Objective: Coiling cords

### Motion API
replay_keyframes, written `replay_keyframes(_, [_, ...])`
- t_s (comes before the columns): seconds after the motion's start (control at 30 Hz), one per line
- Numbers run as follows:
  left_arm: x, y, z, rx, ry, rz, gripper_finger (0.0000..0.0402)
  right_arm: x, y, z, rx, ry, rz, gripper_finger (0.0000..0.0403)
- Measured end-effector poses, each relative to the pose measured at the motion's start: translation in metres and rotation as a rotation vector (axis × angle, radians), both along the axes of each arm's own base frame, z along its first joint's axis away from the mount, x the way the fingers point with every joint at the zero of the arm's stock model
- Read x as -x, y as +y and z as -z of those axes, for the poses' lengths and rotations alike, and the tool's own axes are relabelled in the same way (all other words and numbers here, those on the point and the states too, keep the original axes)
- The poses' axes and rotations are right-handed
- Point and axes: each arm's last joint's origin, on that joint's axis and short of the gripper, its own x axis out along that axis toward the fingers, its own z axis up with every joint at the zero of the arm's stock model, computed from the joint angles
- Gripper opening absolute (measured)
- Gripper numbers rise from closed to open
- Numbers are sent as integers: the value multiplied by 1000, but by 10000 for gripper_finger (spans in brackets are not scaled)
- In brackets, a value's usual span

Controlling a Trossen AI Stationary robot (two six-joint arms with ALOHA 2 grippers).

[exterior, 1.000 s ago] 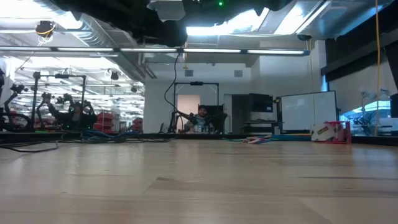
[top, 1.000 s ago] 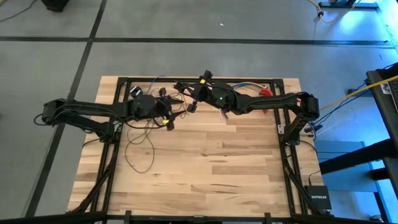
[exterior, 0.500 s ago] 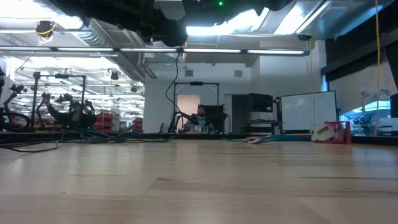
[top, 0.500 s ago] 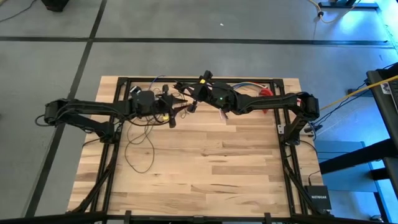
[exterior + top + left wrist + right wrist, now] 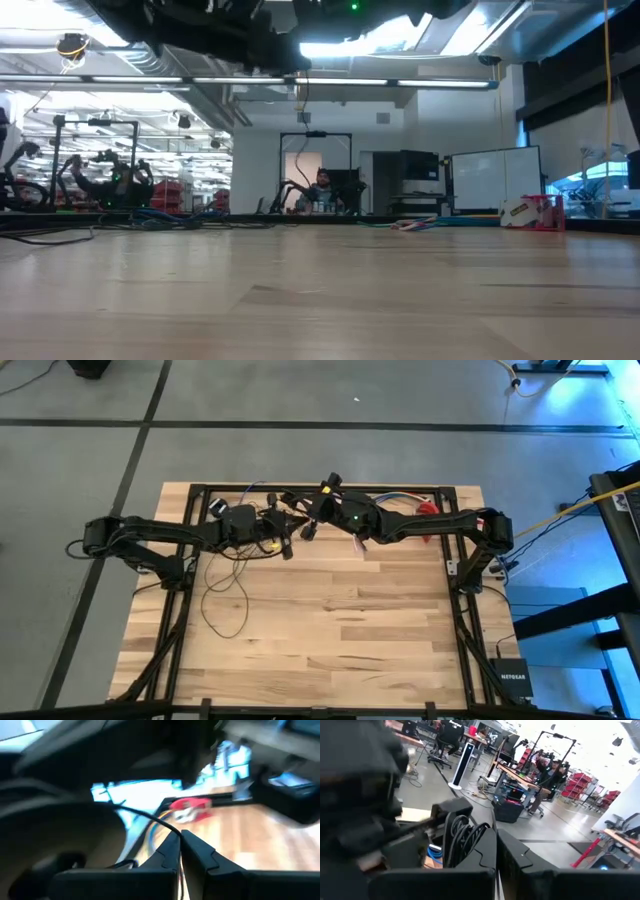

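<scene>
The thin dark wire cords (image 5: pixel 228 575) sprawl in loose loops near the far left corner of the pale wooden worktop (image 5: pixel 340 630), rising to both grippers at its far edge. The left gripper (image 5: pixel 283 547) jaws pinch one strand; the right gripper (image 5: pixel 291 500) jaws are shut.

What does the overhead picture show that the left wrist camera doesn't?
Only the high view shows both arms meeting at the table's far edge and loose loops of cord trailing over the wood. Only the left wrist view shows the left end effector shut on a thin strand. Both share the cord and the red item at the table's back.
</scene>
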Motion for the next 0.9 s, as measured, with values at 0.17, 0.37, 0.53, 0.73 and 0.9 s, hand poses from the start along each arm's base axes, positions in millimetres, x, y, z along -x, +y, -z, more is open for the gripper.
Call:
replay_keyframes(0.17, [-1, 6, 9, -35, 79, -112, 4, 1, 6, -2, -16, -5, -32, 5])
replay_keyframes(0.37, [5, 6, 3, -89, 106, -157, 2, 9, 20, -15, -15, -12, -76, 5])
replay_keyframes(0.53, [11, 3, -2, -96, 104, -152, 13, 10, 23, -15, -23, 8, -85, 5])
replay_keyframes(0.73, [13, 0, -5, -93, 92, -156, 16, 11, 25, -19, -47, -10, -129, 5])
replay_keyframes(0.9, [12, -3, -2, -147, 152, -135, 16, 11, 25, -18, -51, 7, -144, 5])
